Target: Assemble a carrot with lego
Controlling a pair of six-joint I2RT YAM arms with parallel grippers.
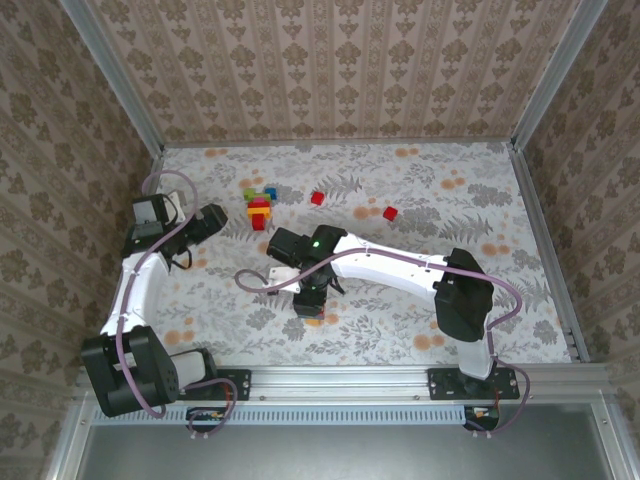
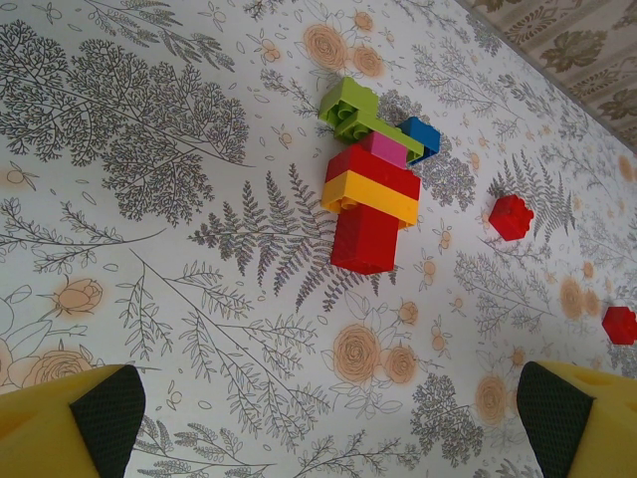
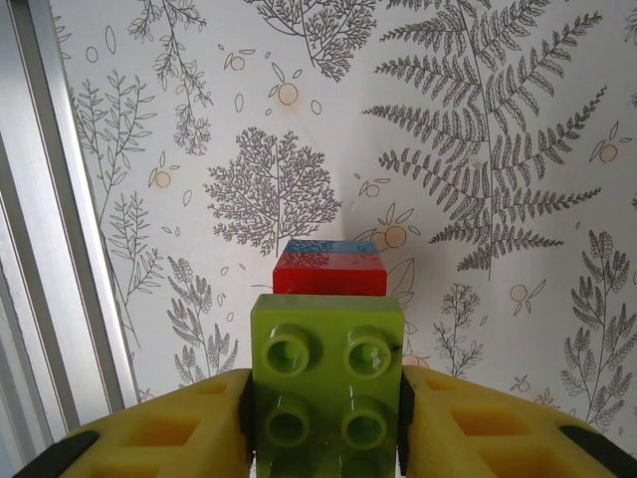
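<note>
A: At the bench's (image 1: 500, 190) left edge, what do you see?
B: Left fingers (image 2: 105, 410) wide apart, empty. Stacked lego (image 2: 370, 204) near the far edge, two red bricks (image 1: 317, 198) loose rightward.
A: And mid-bench?
B: Right fingers (image 3: 483, 430) clamped on a green brick (image 3: 328, 383).

Beige damask-patterned walls (image 1: 330, 70), aluminium frame rails (image 1: 400, 378), table (image 1: 500, 200) covered in grey fern-and-flower print

Lab rig: aluminium-framed, wallpapered enclosure (image 1: 340, 70)
</note>
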